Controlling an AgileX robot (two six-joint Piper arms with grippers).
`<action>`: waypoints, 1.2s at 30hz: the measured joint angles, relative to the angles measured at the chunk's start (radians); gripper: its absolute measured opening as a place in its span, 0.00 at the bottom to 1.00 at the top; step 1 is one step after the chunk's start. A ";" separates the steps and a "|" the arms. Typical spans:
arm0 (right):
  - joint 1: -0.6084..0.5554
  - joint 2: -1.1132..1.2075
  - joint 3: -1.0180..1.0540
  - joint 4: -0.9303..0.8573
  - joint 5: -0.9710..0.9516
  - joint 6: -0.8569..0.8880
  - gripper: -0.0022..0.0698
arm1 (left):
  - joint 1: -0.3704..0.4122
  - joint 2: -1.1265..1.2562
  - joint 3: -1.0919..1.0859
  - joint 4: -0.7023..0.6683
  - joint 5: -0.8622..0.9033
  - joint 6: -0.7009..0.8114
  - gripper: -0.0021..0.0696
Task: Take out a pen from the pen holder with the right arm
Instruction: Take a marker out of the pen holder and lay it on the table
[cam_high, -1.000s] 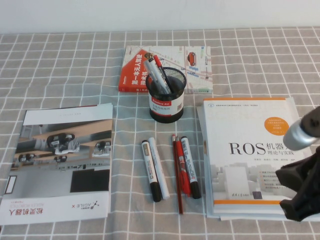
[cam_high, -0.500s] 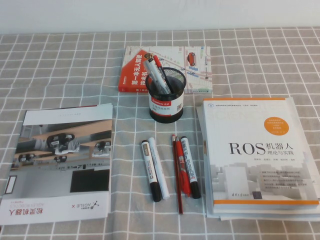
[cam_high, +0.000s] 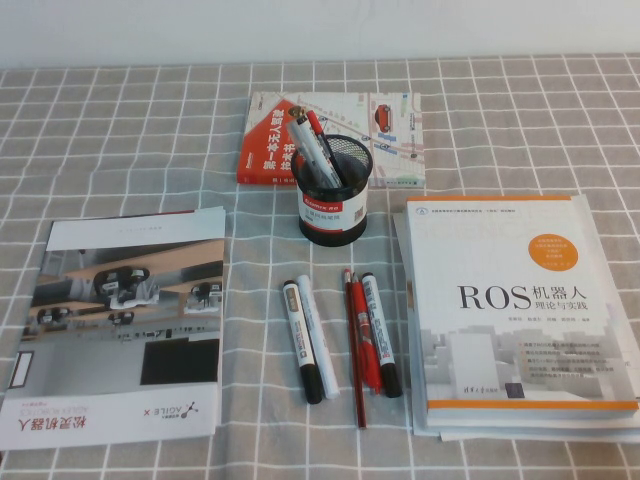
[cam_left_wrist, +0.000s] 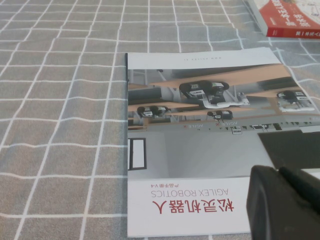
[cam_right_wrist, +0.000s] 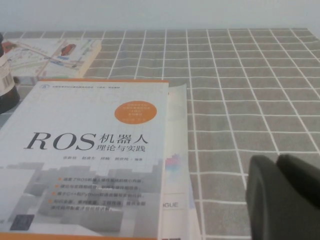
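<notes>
The black mesh pen holder stands at the middle of the table with several pens upright in it. Several more pens and markers lie side by side on the cloth in front of it. Neither arm shows in the high view. In the right wrist view my right gripper is shut and empty, over the cloth just right of the ROS book; the holder is far off at that picture's edge. My left gripper is shut and empty over the AgileX brochure.
A red and white map book lies behind the holder. The ROS book stack fills the right side, the brochure the left. Grey checked cloth covers the table.
The right arm, visible at the lower right of the high view a second ago, has pulled back out of that view. Nothing on the table has moved.
</notes>
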 joint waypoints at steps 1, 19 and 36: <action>0.000 -0.019 0.000 0.000 0.016 0.000 0.01 | 0.000 0.000 0.000 0.000 0.000 0.000 0.02; 0.000 -0.104 0.001 0.197 0.126 -0.119 0.01 | 0.000 0.000 0.000 0.000 0.000 0.000 0.02; 0.000 -0.104 0.001 0.533 0.254 -0.619 0.01 | 0.000 0.000 0.000 0.000 0.000 0.000 0.02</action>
